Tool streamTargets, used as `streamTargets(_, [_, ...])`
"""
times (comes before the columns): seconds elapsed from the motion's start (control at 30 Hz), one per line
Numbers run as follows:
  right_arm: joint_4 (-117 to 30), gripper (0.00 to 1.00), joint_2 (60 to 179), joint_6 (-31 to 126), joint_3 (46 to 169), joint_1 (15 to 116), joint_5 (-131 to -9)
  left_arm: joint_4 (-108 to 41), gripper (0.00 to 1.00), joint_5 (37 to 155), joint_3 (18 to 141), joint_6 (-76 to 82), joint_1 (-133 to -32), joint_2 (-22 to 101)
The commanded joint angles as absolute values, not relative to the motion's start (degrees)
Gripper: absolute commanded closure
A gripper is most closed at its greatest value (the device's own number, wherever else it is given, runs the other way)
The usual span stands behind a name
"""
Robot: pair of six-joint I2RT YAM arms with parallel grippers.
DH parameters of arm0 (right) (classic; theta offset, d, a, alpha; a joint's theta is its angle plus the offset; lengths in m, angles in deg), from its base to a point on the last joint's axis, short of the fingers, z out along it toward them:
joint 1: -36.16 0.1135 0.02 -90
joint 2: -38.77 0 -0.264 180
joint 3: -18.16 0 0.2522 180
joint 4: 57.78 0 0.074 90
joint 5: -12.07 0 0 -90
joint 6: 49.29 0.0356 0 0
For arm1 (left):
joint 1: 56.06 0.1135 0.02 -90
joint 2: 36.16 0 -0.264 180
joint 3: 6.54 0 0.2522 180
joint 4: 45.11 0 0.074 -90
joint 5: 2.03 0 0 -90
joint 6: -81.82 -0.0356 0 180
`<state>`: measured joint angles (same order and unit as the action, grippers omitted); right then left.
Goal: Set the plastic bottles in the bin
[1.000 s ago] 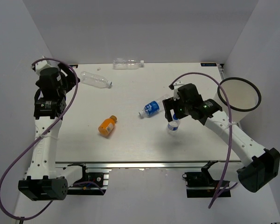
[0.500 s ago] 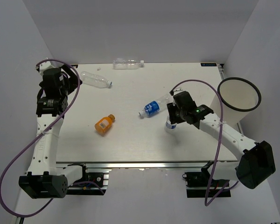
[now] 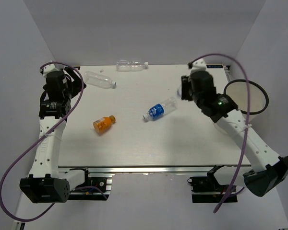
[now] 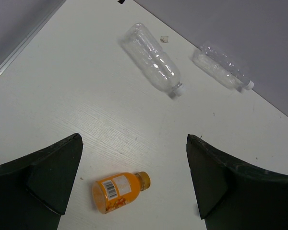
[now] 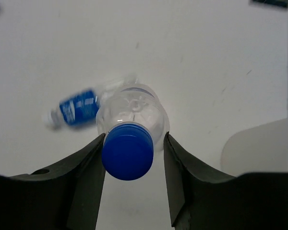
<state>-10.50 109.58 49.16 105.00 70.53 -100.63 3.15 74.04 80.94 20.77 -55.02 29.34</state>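
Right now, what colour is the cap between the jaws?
Blue; the cap shows best in the right wrist view.

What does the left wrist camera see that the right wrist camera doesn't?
Only the left wrist view: an orange bottle and two clear bottles, all lying down. Only the right wrist view: the right gripper pinching a blue-capped bottle, another blue-label bottle lying beyond it, and what looks like the bin. Both: the white table.

We are logging white arms (image 3: 47,143) with black joints (image 3: 52,108), each trailing a purple cable (image 3: 216,55); black bases (image 3: 43,188) sitting at the table's (image 3: 134,143) near edge; left gripper (image 4: 133,139) fingers (image 4: 43,177) black.
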Motion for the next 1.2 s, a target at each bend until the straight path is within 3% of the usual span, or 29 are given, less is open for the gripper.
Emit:
streamTargets(0.0, [-13.6, 0.92, 107.5, 46.9, 116.8, 66.7, -115.7, 2.9, 0.02, 75.1, 80.4, 20.2, -54.8, 29.7])
streamTargets(0.07, [-16.8, 1.00, 106.8, 44.6, 119.5, 64.6, -122.2, 3.7, 0.02, 74.9, 80.6, 20.2, -54.8, 29.9])
streamTargets(0.23, [-12.6, 1.00, 109.2, 42.1, 125.4, 55.5, -135.0, 5.0, 0.02, 75.4, 80.5, 20.8, -54.8, 30.5])
streamTargets(0.5, [-5.4, 1.00, 106.8, 48.2, 116.7, 41.5, -133.0, 7.1, 0.02, 70.9, 79.0, 25.0, -54.8, 31.1])
streamTargets(0.53, [-5.5, 0.97, 106.5, 48.1, 114.4, 40.9, -132.7, 7.7, 0.02, 70.6, 79.0, 25.8, -54.8, 31.6])
streamTargets(0.6, [-7.0, 0.82, 106.3, 46.9, 112.3, 39.0, -129.8, 8.0, 0.02, 69.9, 78.9, 26.4, -54.8, 32.1])
streamTargets(0.63, [-7.3, 0.68, 106.3, 46.8, 111.6, 38.5, -128.0, 8.1, 0.02, 69.9, 78.9, 26.5, -54.8, 32.5])
streamTargets(0.67, [-7.7, 0.31, 106.3, 46.4, 111.1, 38.3, -124.8, 8.7, 0.02, 69.7, 78.9, 26.6, -54.8, 33.1])
streamTargets(0.7, [-9.0, 0.11, 106.2, 45.5, 111.0, 38.3, -123.6, 9.2, 0.02, 69.5, 79.3, 26.8, -54.7, 33.4])
streamTargets(0.83, [-15.2, 0.11, 104.9, 39.5, 113.4, 38.3, -117.0, 10.7, 0.02, 69.1, 79.8, 26.6, -54.7, 34.5])
streamTargets(1.0, [-22.0, 0.11, 101.5, 24.0, 116.5, 38.5, -81.2, 12.3, 0.02, 67.5, 79.8, 26.9, -54.8, 35.1])
streamTargets(1.17, [-12.3, 0.11, 105.2, 8.9, 121.4, 45.1, -55.2, 12.6, 0.02, 67.5, 79.4, 27.1, -54.8, 34.9])
